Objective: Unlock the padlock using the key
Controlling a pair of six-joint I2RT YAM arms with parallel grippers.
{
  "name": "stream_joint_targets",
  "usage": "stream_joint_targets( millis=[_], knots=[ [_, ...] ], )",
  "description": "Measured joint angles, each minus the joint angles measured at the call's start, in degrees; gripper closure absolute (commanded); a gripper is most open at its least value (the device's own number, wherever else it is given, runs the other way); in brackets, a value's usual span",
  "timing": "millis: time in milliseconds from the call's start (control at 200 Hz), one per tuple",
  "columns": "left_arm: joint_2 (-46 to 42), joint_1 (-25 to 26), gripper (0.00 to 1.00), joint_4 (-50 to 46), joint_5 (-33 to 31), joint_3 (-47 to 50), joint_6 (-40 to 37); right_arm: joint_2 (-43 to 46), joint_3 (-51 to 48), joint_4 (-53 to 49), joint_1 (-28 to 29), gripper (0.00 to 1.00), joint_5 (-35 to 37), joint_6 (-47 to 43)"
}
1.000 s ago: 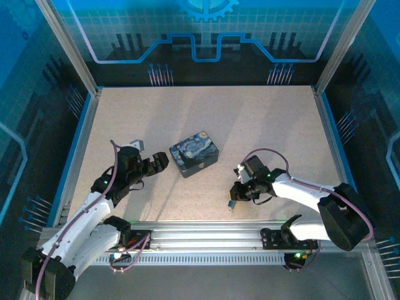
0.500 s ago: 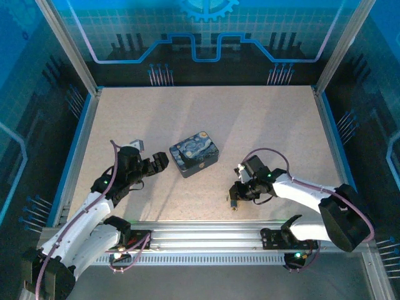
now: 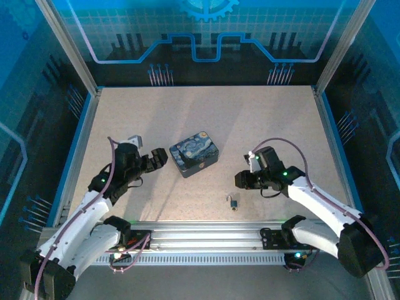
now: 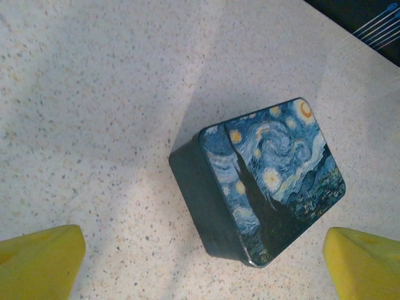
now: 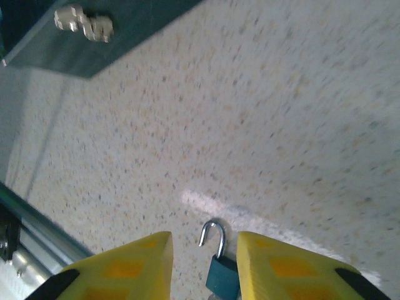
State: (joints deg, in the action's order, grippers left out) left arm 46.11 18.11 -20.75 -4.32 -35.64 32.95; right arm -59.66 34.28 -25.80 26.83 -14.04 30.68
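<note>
Below-left of my right pincer [image 3: 240, 181], parted and empty, small teal padlock with open silver shackle [image 3: 232, 202] lies on speckled counter [image 3: 206, 119]; right arm nearer.

The tin [image 3: 194, 154] lies in the middle of the surface [image 3: 262, 119], the left pincer [image 3: 159, 159] just left of it. The padlock [image 3: 232, 202] lies before it to the right, near the right pincer [image 3: 240, 180].

Table [image 3: 250, 119]: far half open, wide lanes L and R.
Centre: painted tin [image 3: 194, 154], just R of left gripper [image 3: 161, 159]; room to pass either side.
Near strip: padlock [image 3: 233, 202] lying loose betw. right gripper [image 3: 239, 181] and rail [image 3: 200, 232].
Sides: blue edge [image 3: 76, 150] bounds reach.
</note>
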Motion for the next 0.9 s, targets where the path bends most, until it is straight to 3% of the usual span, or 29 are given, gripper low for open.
stream_joint_targets(
  millis=[315, 540, 660, 900],
  knots=[
    [-0.02, -1.66, 0.01, -1.92, -5.46, -4.83, -6.19, 6.14, 3.65, -1.64, -10.12, 0.48, 1.88, -7.56],
    [-0.26, -3.30, 0.01, -1.33, -10.93, -5.38, -12.41, 10.43, 3.67, 0.63, -17.46, 0.23, 2.86, -12.35],
    [-0.55, -4.35, 0.01, 0.48, -12.63, -5.35, -15.74, 12.50, 2.19, 4.11, -20.35, 0.01, 3.61, -14.29],
    [-1.05, -6.12, 0.01, 9.25, -17.00, 1.16, -19.98, 15.54, -7.69, 16.44, -22.03, 0.00, 8.15, -18.82]
  ],
)
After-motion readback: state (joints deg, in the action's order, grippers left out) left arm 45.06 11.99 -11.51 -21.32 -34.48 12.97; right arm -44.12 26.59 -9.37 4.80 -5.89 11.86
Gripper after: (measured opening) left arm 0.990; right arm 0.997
